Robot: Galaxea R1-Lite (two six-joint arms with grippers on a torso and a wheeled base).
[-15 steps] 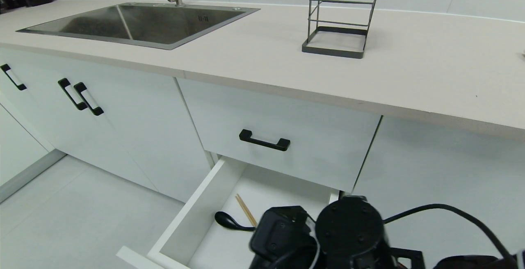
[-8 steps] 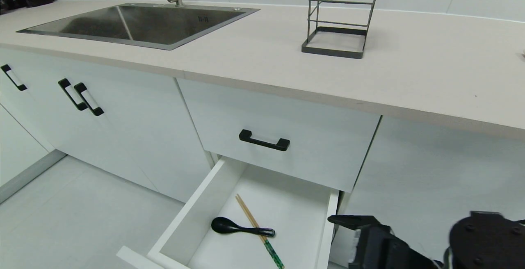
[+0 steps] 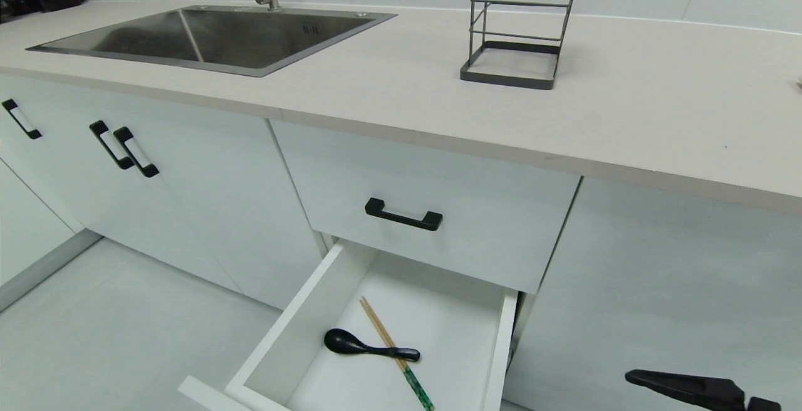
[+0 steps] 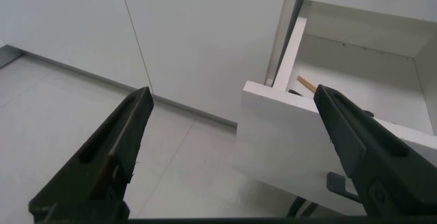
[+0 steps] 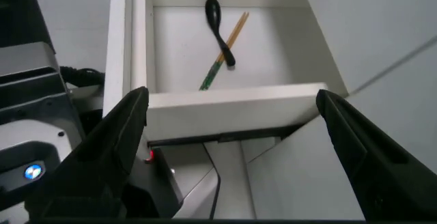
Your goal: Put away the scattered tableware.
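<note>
**A:** Where do our pincers stand?

**B:** Our left gripper (image 4: 232,91) hangs with its jaws spread wide and nothing between them, low, just off a front corner of the open drawer (image 4: 273,138). Our right gripper (image 5: 232,93) is equally wide apart and bare, out to the right of the drawer and looking down into it

**A:** And the tableware?

**B:** The black spoon (image 3: 369,349) and the pair of wooden chopsticks (image 3: 379,329) lie flat on the drawer floor, well apart from both grippers. The spoon's handle crosses the sticks, so the two touch

**A:** If we had to lift them again, how would they handle?

**B:** We judge both to be light and stiff. The spoon looks glossy, so we expect it to slip. We would close across the narrow handle near its middle, not on the rounded bowl (we cannot tell whether it is plastic or ceramic, so we would set it down gently). The chopsticks are thin and could roll apart. We would pinch the pair together near mid-length, with the fingertips brought right down to the drawer floor

**A:** So what is left?

**B:** With both pieces inside, we think only pushing the drawer shut
</note>
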